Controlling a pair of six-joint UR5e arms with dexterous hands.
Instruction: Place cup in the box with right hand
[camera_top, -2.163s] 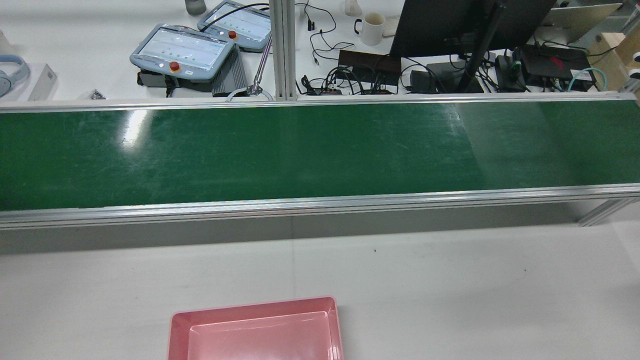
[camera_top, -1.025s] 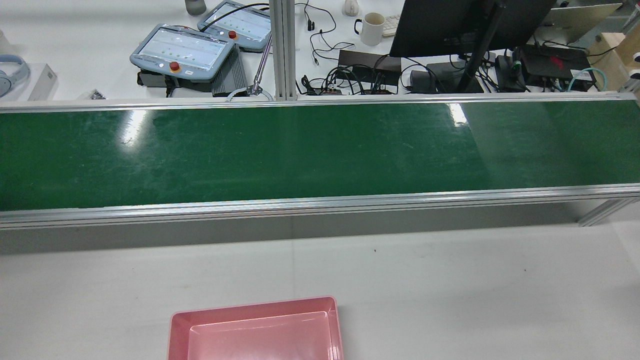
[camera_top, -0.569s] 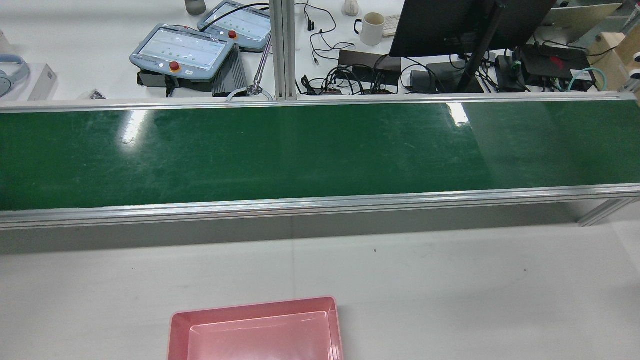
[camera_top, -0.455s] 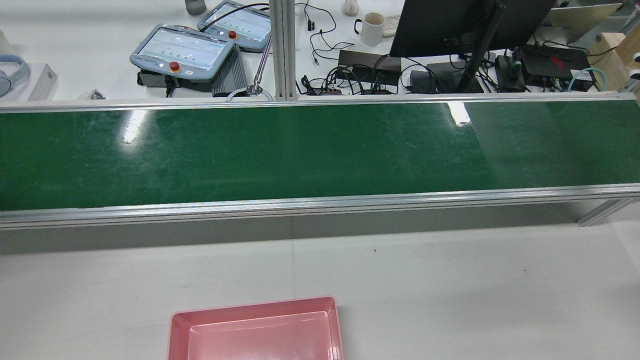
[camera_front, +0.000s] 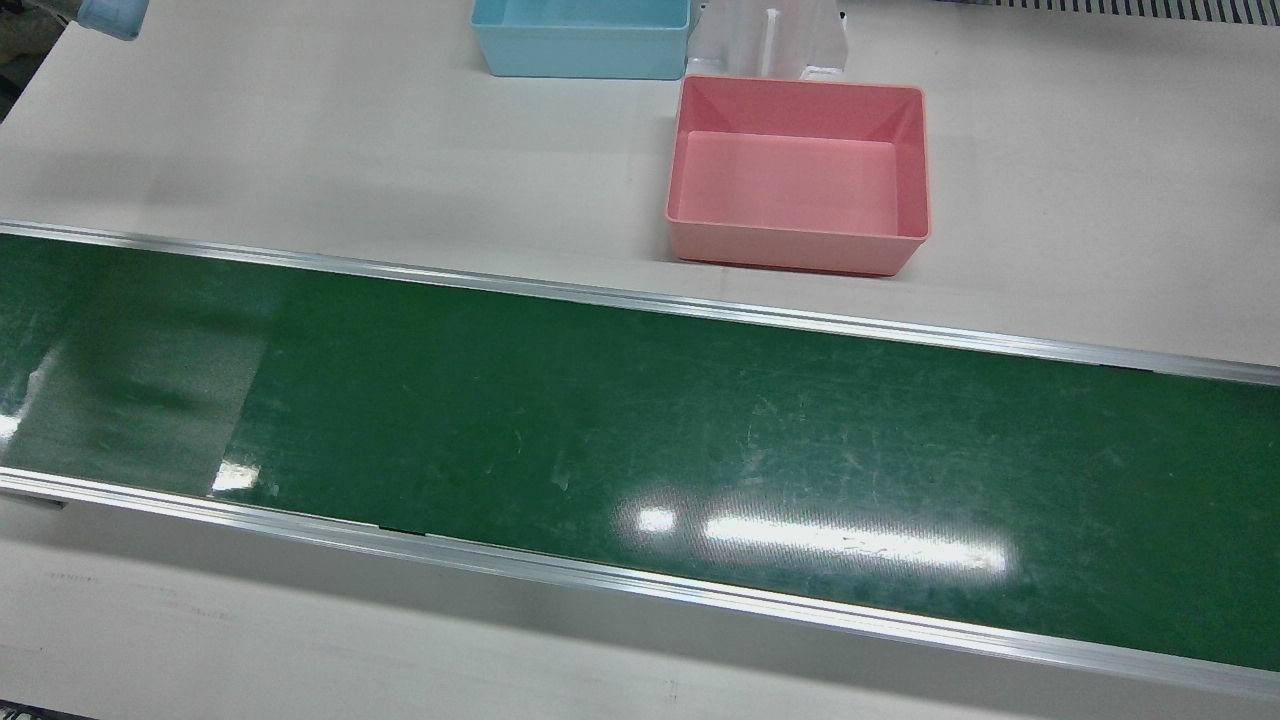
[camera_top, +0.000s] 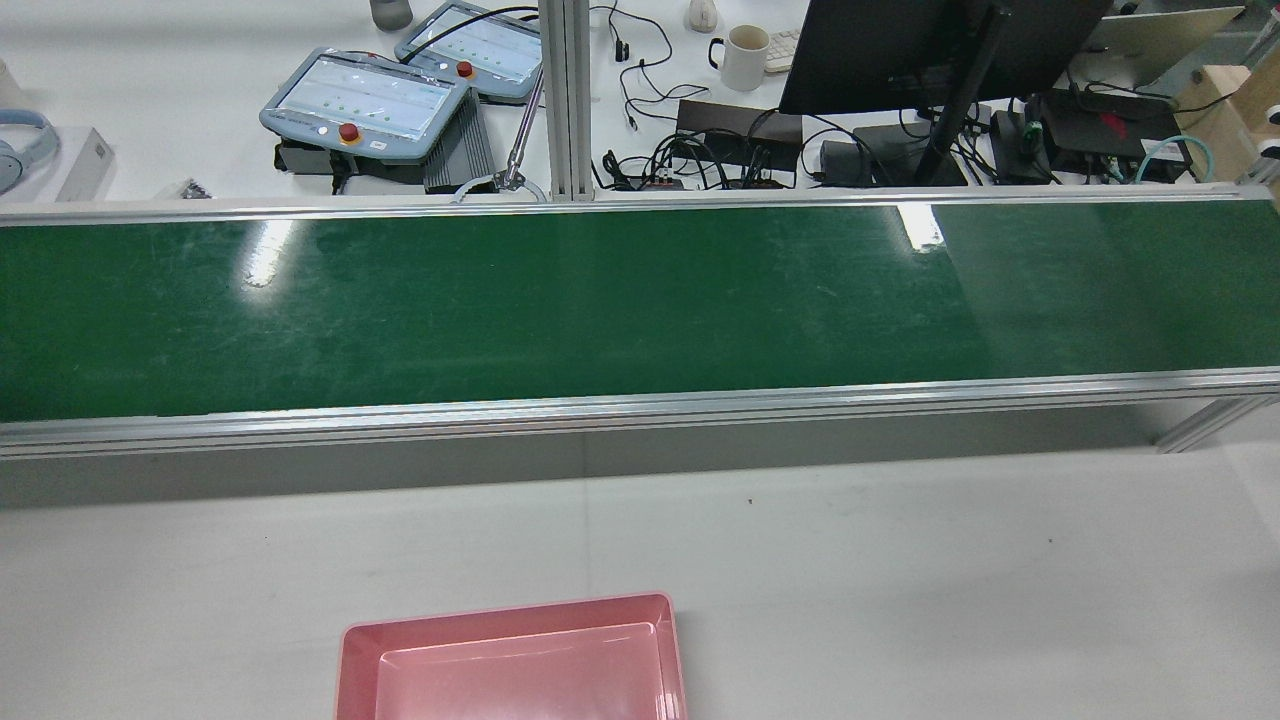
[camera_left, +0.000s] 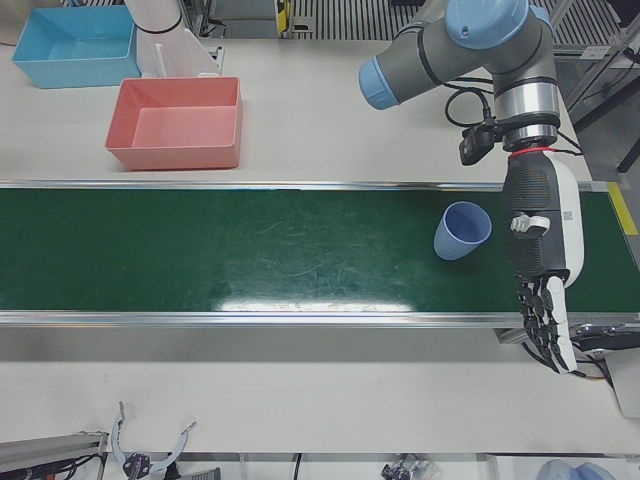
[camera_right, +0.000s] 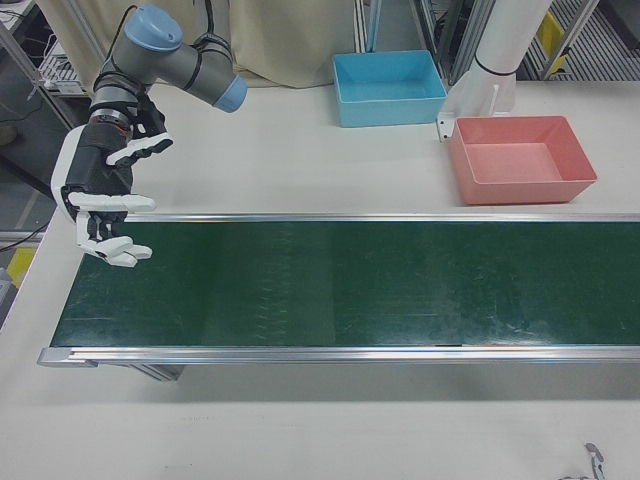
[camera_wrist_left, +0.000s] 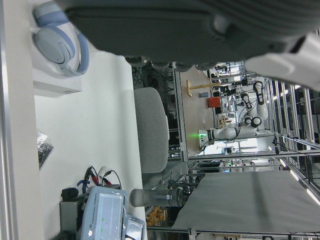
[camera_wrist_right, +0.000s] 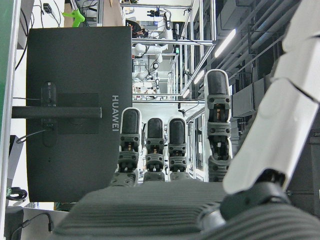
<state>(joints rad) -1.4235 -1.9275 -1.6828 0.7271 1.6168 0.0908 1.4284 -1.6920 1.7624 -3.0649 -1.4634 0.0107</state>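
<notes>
Your right hand (camera_right: 105, 215) hangs open and empty over one end of the green conveyor belt (camera_right: 350, 285), fingers spread. The blue cup (camera_left: 462, 231) stands upright on the belt at the opposite end, just beside the left hand (camera_left: 540, 270), which is also open and holds nothing. The pink box (camera_right: 522, 160) waits empty on the white table (camera_right: 300, 160), near the blue box (camera_right: 390, 87). The cup's mouth faces up. Meet the cup low, close around its wall, then lift clear of the belt rail.
</notes>
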